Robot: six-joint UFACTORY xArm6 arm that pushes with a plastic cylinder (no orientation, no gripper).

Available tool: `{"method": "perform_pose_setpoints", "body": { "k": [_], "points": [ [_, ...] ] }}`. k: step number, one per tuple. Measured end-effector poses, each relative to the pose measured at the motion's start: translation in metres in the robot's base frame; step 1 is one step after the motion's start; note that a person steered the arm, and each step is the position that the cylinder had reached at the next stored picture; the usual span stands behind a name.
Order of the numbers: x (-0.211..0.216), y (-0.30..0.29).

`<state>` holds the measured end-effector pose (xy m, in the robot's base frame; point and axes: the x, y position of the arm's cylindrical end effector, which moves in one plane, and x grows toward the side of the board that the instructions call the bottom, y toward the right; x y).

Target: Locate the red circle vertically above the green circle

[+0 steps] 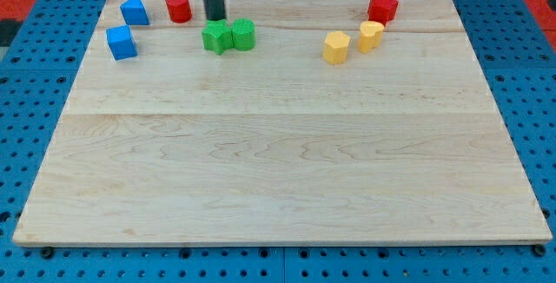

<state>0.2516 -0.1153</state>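
The red circle [179,7] stands near the view's top left on the wooden board [278,161]. The green circle [244,35] sits to its lower right, touching a green star-shaped block [216,36] on its left. My tip [215,17] is just above the green star block, between the red circle and the green circle, to the right of the red circle.
Two blue blocks [134,10] [122,42] sit at the top left. A red star-shaped block [382,8] is at the top right. Two yellow blocks [336,47] [371,36] lie below and left of it. A blue perforated surface surrounds the board.
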Motion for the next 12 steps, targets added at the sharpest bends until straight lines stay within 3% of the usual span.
{"method": "perform_pose_setpoints", "body": {
  "k": [5,6,8,10,12],
  "points": [
    [-0.004,-0.091],
    [-0.018,-0.083],
    [-0.021,0.003],
    [-0.038,-0.036],
    [-0.059,-0.025]
  ]
}}
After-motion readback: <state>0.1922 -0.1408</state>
